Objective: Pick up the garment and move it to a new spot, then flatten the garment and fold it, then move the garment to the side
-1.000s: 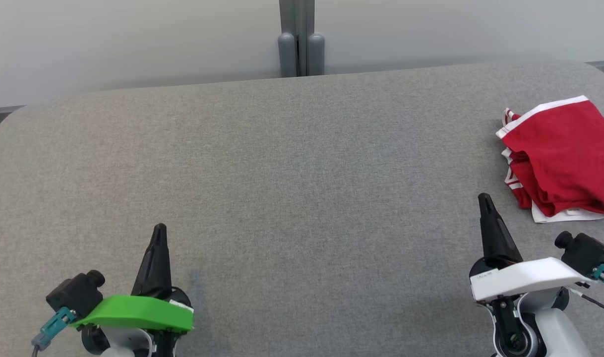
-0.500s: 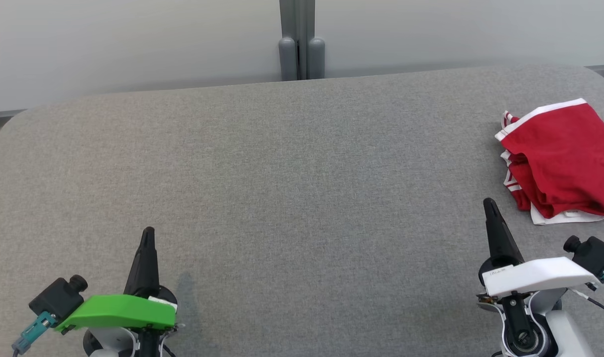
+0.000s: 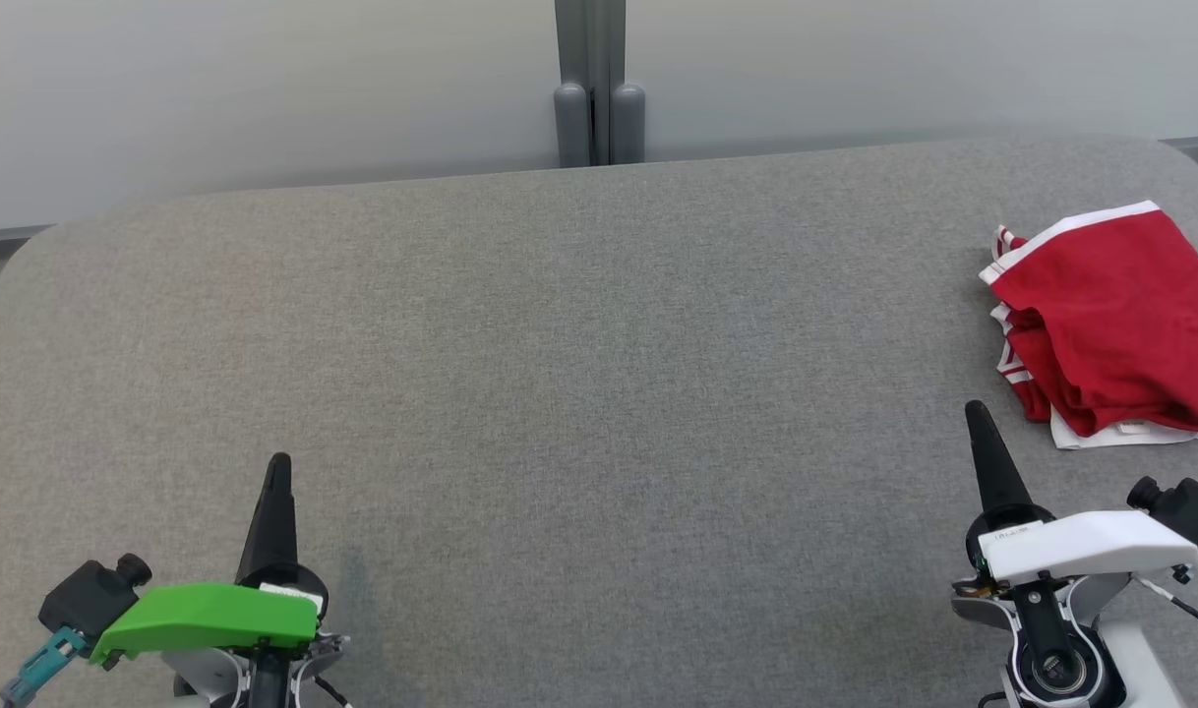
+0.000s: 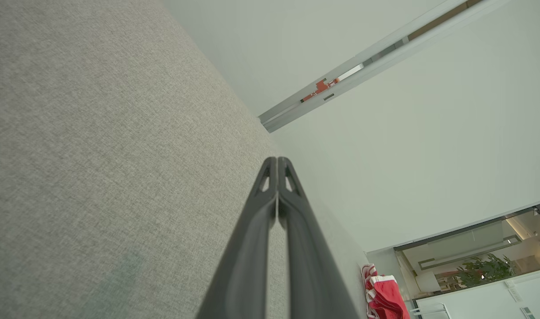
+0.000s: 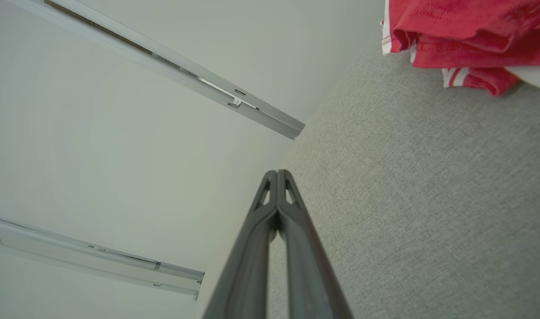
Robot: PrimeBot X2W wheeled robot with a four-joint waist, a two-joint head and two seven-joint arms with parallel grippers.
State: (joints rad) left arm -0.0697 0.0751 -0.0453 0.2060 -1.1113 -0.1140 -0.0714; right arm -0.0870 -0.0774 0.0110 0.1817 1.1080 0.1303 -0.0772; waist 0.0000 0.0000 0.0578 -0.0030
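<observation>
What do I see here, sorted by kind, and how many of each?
red garment: 1
grippers, both shut: 2 (left gripper, right gripper)
grey table: 1
Total: 4

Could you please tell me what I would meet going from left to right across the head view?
Left gripper → grey post at the back → red garment. The right gripper overlaps the garment's span, so I leave it unplaced.

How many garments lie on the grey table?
1. The red garment lies folded near the table's right edge, beyond the right gripper; others could be out of frame.
</observation>
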